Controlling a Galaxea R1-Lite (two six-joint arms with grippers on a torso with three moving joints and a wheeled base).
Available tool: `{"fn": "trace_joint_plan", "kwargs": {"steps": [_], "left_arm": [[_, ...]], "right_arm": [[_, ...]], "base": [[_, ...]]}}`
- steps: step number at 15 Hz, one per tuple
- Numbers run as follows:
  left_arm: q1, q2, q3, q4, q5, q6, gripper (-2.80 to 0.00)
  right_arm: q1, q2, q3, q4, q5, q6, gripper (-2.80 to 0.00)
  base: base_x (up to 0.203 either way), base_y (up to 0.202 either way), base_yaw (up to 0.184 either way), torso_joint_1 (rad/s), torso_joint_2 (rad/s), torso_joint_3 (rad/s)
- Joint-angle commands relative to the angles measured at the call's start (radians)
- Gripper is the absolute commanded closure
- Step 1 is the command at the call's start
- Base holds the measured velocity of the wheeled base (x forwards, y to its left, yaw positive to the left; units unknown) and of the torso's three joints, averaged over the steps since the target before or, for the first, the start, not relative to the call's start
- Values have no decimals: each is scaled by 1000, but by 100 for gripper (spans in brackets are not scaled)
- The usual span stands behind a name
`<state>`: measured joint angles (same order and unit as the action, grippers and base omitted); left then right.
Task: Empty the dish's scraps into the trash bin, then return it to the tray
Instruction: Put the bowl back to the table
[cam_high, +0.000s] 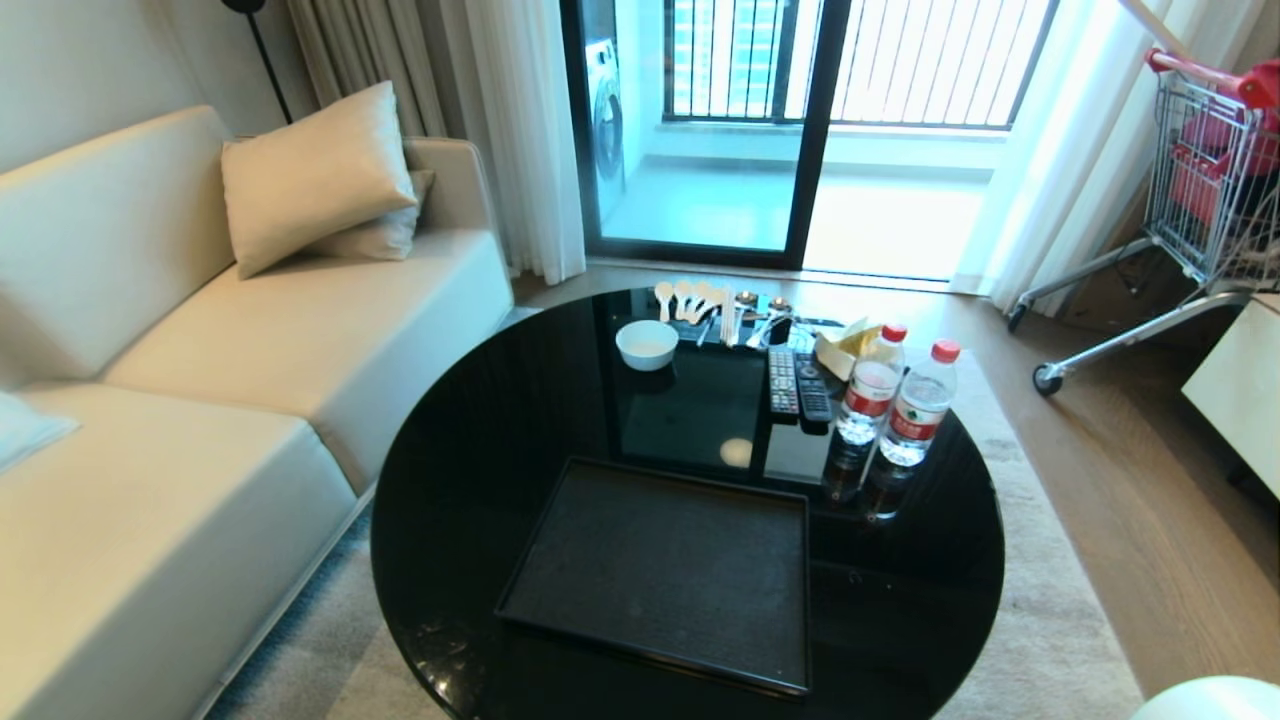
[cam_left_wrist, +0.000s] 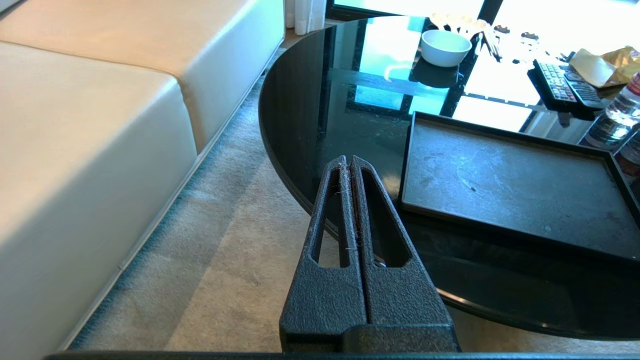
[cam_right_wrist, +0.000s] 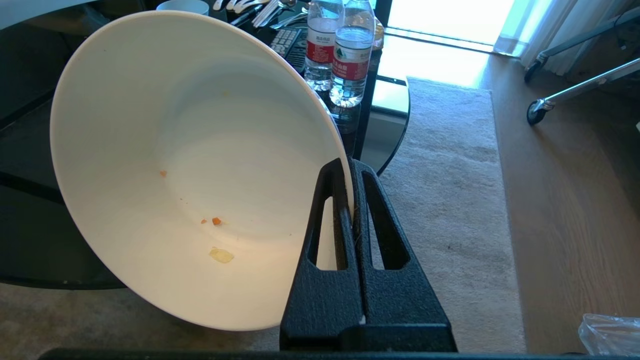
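My right gripper (cam_right_wrist: 348, 162) is shut on the rim of the dish (cam_right_wrist: 200, 150), a glossy white bowl held tilted on edge beside the round black table, over the rug. Only crumbs of scraps (cam_right_wrist: 221, 255) cling inside it: a pale yellowish bit and tiny orange specks. The matte black tray (cam_high: 660, 570) lies bare on the near part of the table, also seen as the tray (cam_left_wrist: 500, 185) from the left wrist. My left gripper (cam_left_wrist: 348, 160) is shut on nothing, low by the table's edge near the sofa. A corner of clear plastic bag (cam_right_wrist: 610, 332) shows on the floor; the trash bin's metal body is out of view.
At the table's far side stand a smaller white bowl (cam_high: 647, 343), spoons (cam_high: 690, 298), two remotes (cam_high: 797, 385) and two water bottles (cam_high: 918, 405). A cream sofa (cam_high: 250, 350) runs along the left. A shopping cart (cam_high: 1200, 170) stands at the right on the wooden floor.
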<state>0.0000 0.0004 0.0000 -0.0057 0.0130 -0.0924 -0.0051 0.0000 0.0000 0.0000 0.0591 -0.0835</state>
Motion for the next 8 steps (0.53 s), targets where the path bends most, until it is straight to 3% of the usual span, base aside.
{"fn": "trace_joint_plan", "kwargs": {"steps": [1, 6, 8], "left_arm": [[0, 0, 0, 0, 1, -1, 0], [0, 0, 0, 0, 1, -1, 0], [0, 0, 0, 0, 1, -1, 0]], "right_arm": [[0, 0, 0, 0, 0, 2, 0], [0, 0, 0, -4, -1, -4, 0], [0, 0, -14, -5, 2, -42, 0]], "base": [[0, 0, 0, 0, 0, 0], [0, 0, 0, 0, 0, 0], [0, 0, 0, 0, 0, 0]]}}
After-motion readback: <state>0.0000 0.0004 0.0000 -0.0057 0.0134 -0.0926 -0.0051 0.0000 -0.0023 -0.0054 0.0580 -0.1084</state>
